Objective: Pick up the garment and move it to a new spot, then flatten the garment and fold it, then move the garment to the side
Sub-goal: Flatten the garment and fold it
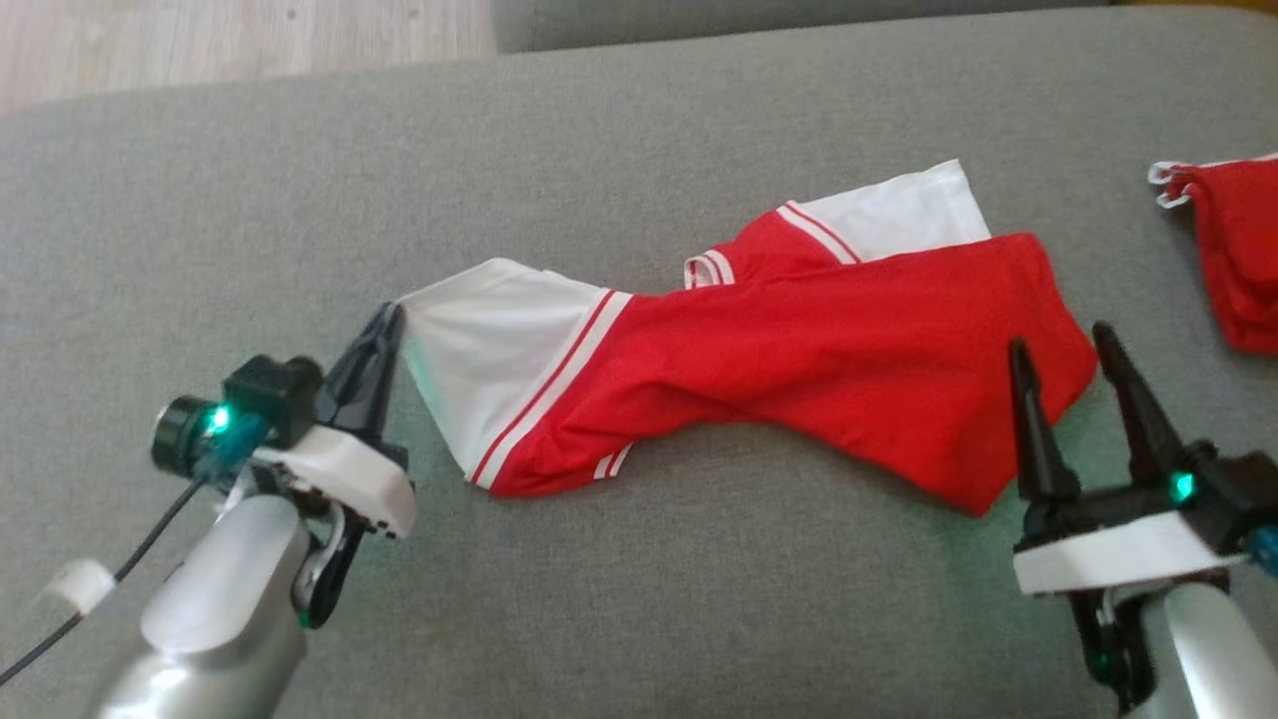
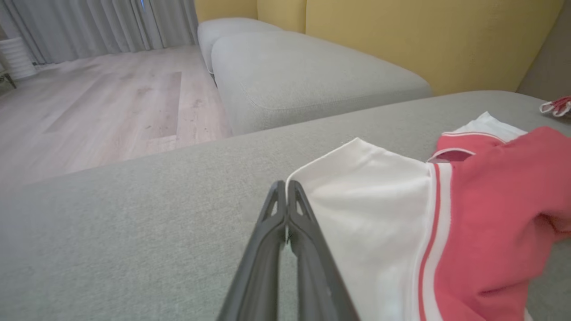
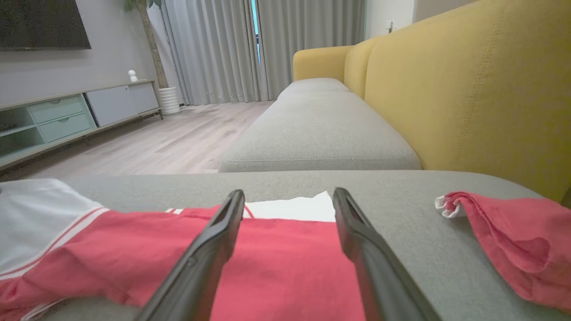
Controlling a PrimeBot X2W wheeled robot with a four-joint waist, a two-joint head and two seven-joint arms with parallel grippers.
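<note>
The garment (image 1: 799, 340) is a red top with white sleeves and striped cuffs, lying rumpled across the grey cushion (image 1: 639, 130). My left gripper (image 1: 394, 312) is shut on the corner of its white sleeve (image 2: 379, 214), and the cloth is drawn to a point at the fingertips (image 2: 286, 185). My right gripper (image 1: 1058, 335) stands open over the red hem corner at the garment's right end. In the right wrist view the red cloth (image 3: 285, 263) lies between and under its spread fingers (image 3: 223, 232), with nothing pinched.
A second red cloth piece (image 1: 1238, 250) lies crumpled at the cushion's right edge (image 3: 513, 236). A yellow sofa back (image 3: 468, 89) rises on the right. Another grey cushion (image 2: 303, 71) and wooden floor (image 2: 98, 102) lie beyond the far edge.
</note>
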